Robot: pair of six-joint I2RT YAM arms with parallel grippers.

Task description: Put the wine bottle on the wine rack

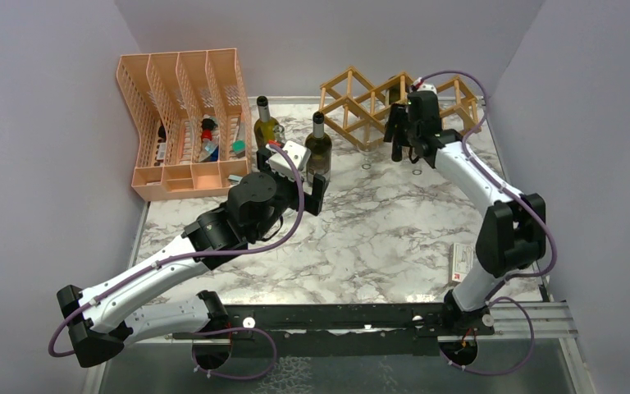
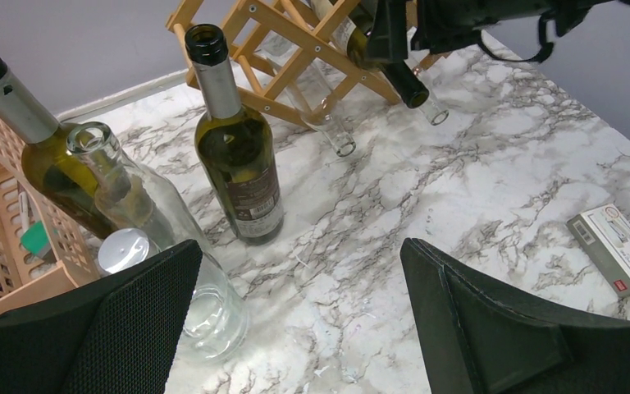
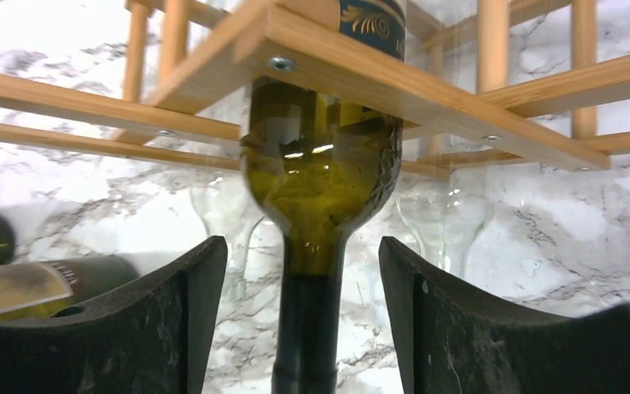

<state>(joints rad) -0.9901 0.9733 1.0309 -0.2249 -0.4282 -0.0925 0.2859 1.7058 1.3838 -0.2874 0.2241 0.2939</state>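
Observation:
The light wood lattice wine rack (image 1: 361,103) stands at the back of the table. A dark green wine bottle (image 3: 320,176) lies in one of its upper cells, neck pointing out. My right gripper (image 3: 303,271) is open with a finger on each side of that neck and a gap on both sides; it also shows in the top view (image 1: 404,141). My left gripper (image 2: 299,271) is open and empty, high over the marble (image 1: 299,176). An upright green wine bottle (image 2: 238,156) stands just ahead of it (image 1: 318,148).
A second green bottle (image 2: 41,156) and a clear glass bottle (image 2: 156,238) stand left of the left gripper. The peach mesh organizer (image 1: 184,123) is at the back left. Clear bottles (image 3: 447,217) lie in lower rack cells. A small box (image 1: 462,263) lies by the right arm.

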